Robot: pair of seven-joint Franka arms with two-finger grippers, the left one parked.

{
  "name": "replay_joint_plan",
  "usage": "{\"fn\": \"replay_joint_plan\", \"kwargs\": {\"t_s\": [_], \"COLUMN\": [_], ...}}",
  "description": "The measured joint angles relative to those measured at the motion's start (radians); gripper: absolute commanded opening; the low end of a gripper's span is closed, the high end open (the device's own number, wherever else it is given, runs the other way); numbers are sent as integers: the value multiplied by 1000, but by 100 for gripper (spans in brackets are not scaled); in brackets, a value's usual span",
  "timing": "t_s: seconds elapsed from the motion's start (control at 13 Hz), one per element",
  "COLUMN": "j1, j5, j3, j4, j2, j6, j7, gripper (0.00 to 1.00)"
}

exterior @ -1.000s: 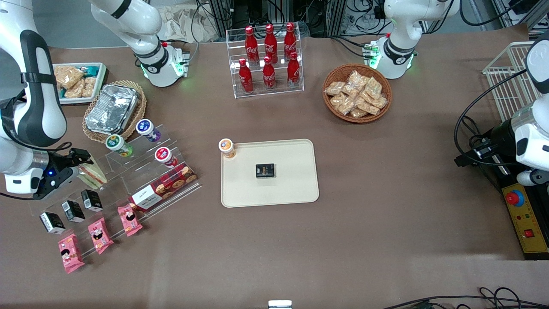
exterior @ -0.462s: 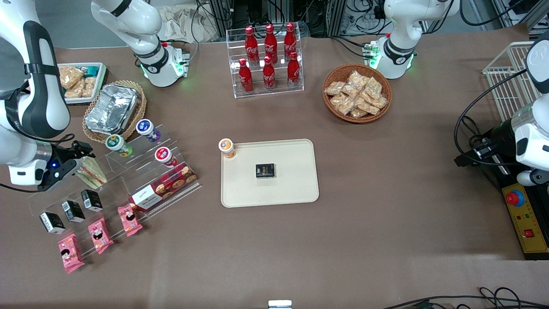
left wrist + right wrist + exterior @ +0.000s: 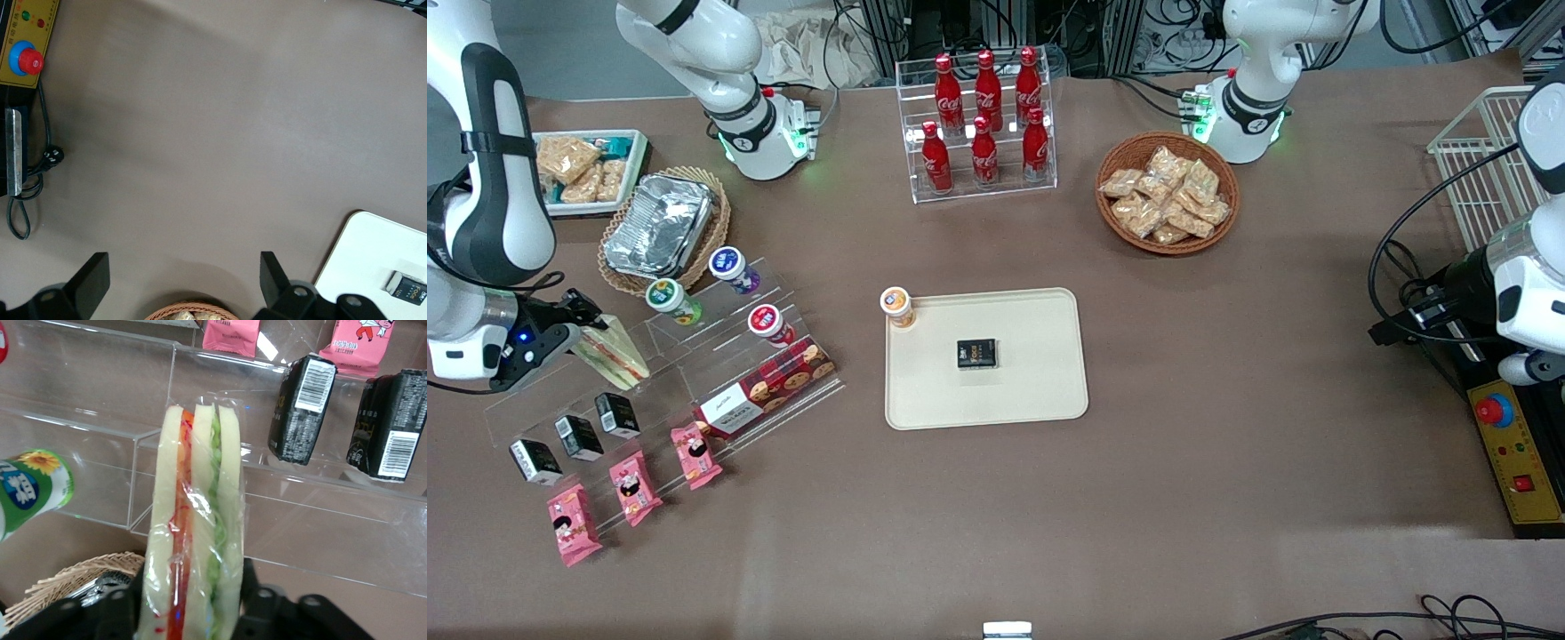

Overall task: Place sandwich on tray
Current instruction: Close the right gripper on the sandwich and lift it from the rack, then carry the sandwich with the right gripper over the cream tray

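My fingers (image 3: 580, 331) are closing around the sandwich (image 3: 612, 352) on the acrylic rack (image 3: 663, 373) for carrying toward the tray (image 3: 1040, 391), well apart.

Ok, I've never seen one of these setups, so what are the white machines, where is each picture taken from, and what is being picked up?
The white machines are robot arms bolted to a brown table. One picture looks down on the table from the front; the other two come from cameras on the arms' wrists.

Only one arm works. Its end effector hangs over a clear acrylic display stand at the working arm's end of the table, closing on a wrapped sandwich. The working arm's wrist camera shows that sandwich close up, between the fingers, with black boxes on the shelves.

The goal is the cream tray in the middle, which already carries a small black box and a capped cup at its corner. Also on the table are a rack of cola bottles and a wicker basket of snack bags.
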Motion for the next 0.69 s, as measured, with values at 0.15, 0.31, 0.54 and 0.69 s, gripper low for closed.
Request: {"fn": "replay_joint_plan", "kwargs": {"t_s": [0.15,0.31,0.54,0.69], "j1": [0,1,8,48], "j5": [0,0,0,0], "j3": [0,2,6,8], "j4": [4,21,129,273], "j2": [0,2,20,49], "j6": [1,4,-52,-143], "j7": [-3,-14,-28,-35], "gripper": [14,14,14,14]}}
